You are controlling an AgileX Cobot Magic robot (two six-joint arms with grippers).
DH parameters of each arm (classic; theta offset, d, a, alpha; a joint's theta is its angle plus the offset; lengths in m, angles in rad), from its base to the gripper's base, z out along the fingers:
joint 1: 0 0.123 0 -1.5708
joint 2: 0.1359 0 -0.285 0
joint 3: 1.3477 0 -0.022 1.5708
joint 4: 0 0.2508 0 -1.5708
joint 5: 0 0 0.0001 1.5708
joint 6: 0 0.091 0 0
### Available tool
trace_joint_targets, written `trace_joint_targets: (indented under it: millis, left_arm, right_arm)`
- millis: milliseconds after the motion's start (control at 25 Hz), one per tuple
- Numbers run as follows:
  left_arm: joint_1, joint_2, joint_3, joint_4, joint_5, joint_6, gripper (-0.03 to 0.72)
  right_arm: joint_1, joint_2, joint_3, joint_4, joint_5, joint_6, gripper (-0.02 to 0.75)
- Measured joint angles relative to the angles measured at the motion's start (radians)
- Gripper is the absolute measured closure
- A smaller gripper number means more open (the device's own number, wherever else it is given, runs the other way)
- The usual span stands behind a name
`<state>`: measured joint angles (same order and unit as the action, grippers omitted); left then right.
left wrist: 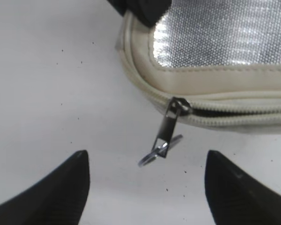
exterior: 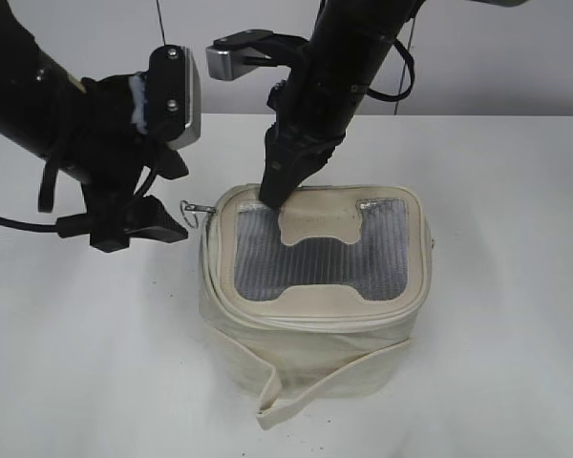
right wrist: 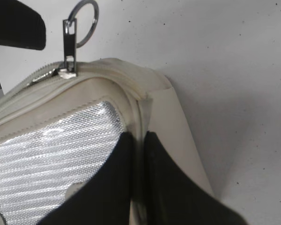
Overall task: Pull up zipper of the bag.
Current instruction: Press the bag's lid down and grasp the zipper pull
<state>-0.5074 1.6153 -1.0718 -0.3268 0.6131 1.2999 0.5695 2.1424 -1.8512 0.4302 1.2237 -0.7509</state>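
The cream bag (exterior: pixel 315 329) stands mid-table with its grey mesh window (exterior: pixel 320 256) facing up. The zipper track (left wrist: pixel 234 110) runs round the lid rim. Its silver pull with a ring (exterior: pixel 193 209) sticks out at the bag's back left corner. My left gripper (exterior: pixel 175 202) is open, and the pull (left wrist: pixel 165 133) hangs between and just ahead of the fingertips (left wrist: pixel 147 183), untouched. My right gripper (exterior: pixel 275 196) is shut on the lid rim at the back left edge (right wrist: pixel 139 140). The pull also shows in the right wrist view (right wrist: pixel 69 42).
The loose cream strap (exterior: pixel 296 396) hangs down the bag's front onto the white table (exterior: pixel 76 363). A cable (exterior: pixel 10 222) trails from the left arm at the left edge.
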Motion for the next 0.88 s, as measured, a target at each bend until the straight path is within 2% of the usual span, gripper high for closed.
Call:
trace_joint_targets:
  millis: [240, 400, 680, 880]
  left_arm:
    - [-0.002, 0.004, 0.0, 0.0, -0.02, 0.0, 0.106]
    - [-0.013, 0.006, 0.0, 0.0, -0.023, 0.0, 0.148]
    - [-0.039, 0.018, 0.0, 0.005, -0.045, 0.0, 0.287]
    - [-0.039, 0.018, 0.0, 0.028, -0.036, 0.0, 0.489]
  right_arm:
    - [0.0, 0.0, 0.0, 0.0, 0.0, 0.0, 0.696]
    - [0.0, 0.0, 0.0, 0.0, 0.0, 0.0, 0.696]
    - [0.0, 0.0, 0.0, 0.0, 0.0, 0.0, 0.696]
    - [0.0, 0.0, 0.0, 0.0, 0.0, 0.0, 0.696]
